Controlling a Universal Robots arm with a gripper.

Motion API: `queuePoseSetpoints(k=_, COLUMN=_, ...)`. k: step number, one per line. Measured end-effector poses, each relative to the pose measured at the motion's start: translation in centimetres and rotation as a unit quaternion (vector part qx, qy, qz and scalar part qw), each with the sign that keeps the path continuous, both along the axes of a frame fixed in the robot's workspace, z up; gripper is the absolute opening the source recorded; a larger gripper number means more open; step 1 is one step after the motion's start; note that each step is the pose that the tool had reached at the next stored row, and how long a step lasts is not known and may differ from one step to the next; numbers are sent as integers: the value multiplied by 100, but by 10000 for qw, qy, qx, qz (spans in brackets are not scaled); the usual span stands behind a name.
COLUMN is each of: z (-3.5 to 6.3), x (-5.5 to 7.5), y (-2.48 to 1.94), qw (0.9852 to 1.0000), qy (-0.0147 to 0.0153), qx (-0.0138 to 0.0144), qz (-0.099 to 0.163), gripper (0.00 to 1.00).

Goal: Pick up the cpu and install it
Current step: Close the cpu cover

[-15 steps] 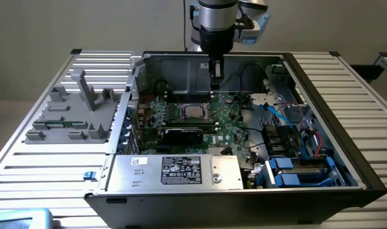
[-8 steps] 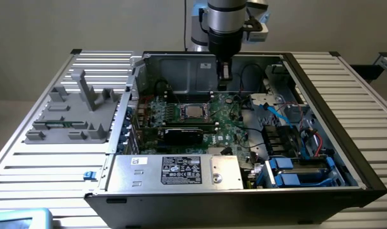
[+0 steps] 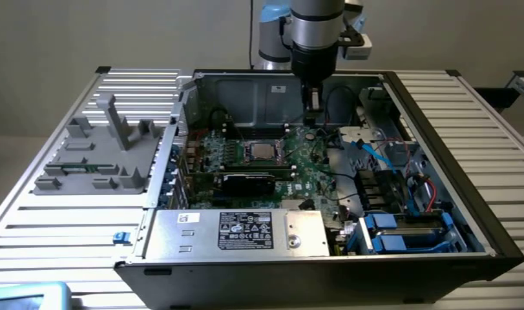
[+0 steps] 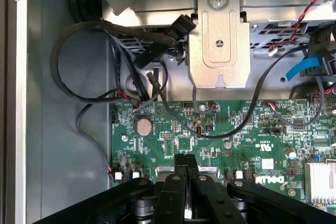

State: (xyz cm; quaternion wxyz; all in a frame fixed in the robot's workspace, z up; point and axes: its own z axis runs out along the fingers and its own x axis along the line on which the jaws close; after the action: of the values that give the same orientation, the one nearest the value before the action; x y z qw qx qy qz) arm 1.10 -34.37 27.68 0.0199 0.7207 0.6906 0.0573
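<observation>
The cpu [image 3: 262,150], a small square chip with a shiny silver top, lies flat in the dark socket frame on the green motherboard [image 3: 309,169] inside the open computer case. My gripper [image 3: 312,120] hangs over the back of the board, off to the exterior view's right of the cpu and apart from it. In the wrist view my black fingers [image 4: 181,174] are pressed together with nothing between them, above the green motherboard [image 4: 210,140] and its black cables.
A black rectangular card [image 3: 249,183] lies just in front of the socket. The silver power supply [image 3: 236,231] fills the case's front. Blue cables [image 3: 378,155] and drive bays [image 3: 391,234] sit on the exterior view's right. A grey plastic fixture [image 3: 98,158] stands on the table at the left.
</observation>
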Motion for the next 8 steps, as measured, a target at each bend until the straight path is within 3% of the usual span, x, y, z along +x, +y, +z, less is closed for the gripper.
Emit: queuePoseSetpoints(k=8, z=-145, x=94, y=0, qw=10000, qy=-7, qx=1, qz=-30, gripper=11)
